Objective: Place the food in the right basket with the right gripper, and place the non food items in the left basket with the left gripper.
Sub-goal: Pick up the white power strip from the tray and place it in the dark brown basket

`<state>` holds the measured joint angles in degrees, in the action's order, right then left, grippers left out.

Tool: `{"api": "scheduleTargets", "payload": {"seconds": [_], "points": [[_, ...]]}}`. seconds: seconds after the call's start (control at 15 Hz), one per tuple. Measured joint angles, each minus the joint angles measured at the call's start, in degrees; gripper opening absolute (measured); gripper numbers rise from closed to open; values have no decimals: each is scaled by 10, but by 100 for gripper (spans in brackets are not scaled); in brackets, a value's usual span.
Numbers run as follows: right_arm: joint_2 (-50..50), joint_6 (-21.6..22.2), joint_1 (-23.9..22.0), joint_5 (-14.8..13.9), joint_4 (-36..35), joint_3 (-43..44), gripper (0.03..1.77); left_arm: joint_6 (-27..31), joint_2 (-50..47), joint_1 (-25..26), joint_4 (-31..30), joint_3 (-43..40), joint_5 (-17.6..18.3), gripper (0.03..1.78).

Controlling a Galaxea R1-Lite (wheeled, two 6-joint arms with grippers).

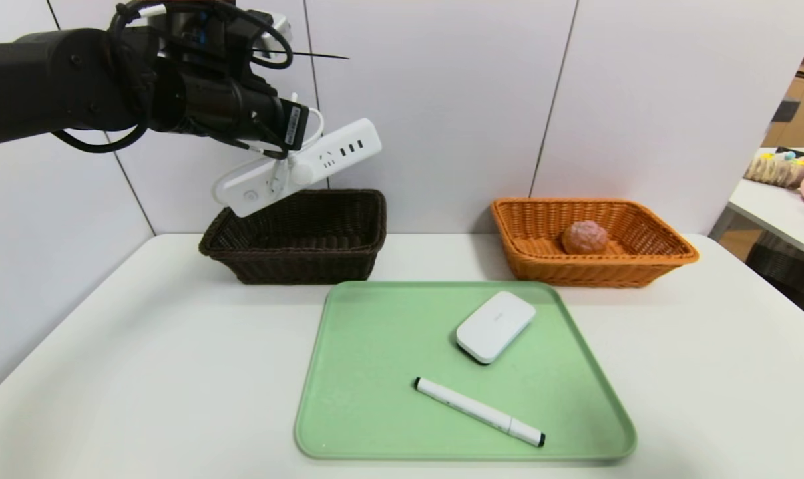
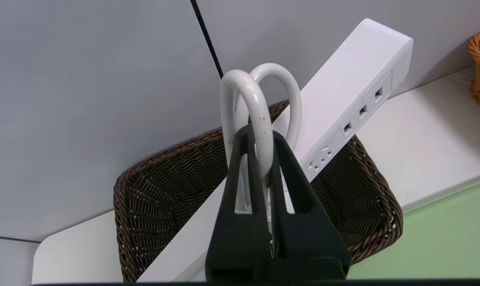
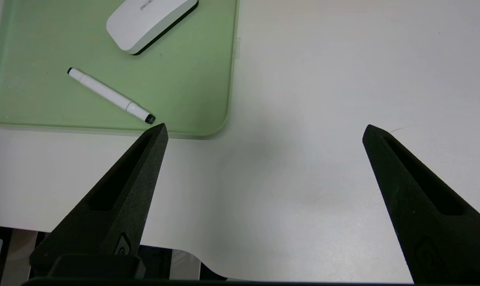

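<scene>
My left gripper (image 1: 279,156) is shut on the looped white cord (image 2: 260,115) of a white power strip (image 1: 299,166), which hangs tilted in the air above the dark brown left basket (image 1: 295,236). In the left wrist view the power strip (image 2: 343,91) slants across the brown basket (image 2: 152,194). The orange right basket (image 1: 592,243) holds a round brown bun (image 1: 584,237). A white mouse-like device (image 1: 495,326) and a white marker pen (image 1: 478,411) lie on the green tray (image 1: 375,372). My right gripper (image 3: 264,131) stands open over bare table near the front edge, holding nothing.
The green tray's corner (image 3: 208,123), the pen (image 3: 111,95) and the white device (image 3: 150,22) lie beyond my right gripper. Both baskets stand against the back wall. Another table (image 1: 785,209) with coloured items is at the far right.
</scene>
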<state>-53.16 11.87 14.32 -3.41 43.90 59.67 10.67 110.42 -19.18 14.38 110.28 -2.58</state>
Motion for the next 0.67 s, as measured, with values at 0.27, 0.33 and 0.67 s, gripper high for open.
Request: {"api": "scheduleTargets", "payload": {"seconds": [0.27,0.33,0.67], "points": [[0,0,0,0,-1,-6,169,6,5,27,-25,-16,39,10],[0,-1,0,0,-1,-7,169,6,8,31,-36,-20,41,10],[0,0,0,-1,0,-12,169,7,32,42,-70,-29,44,10]]}}
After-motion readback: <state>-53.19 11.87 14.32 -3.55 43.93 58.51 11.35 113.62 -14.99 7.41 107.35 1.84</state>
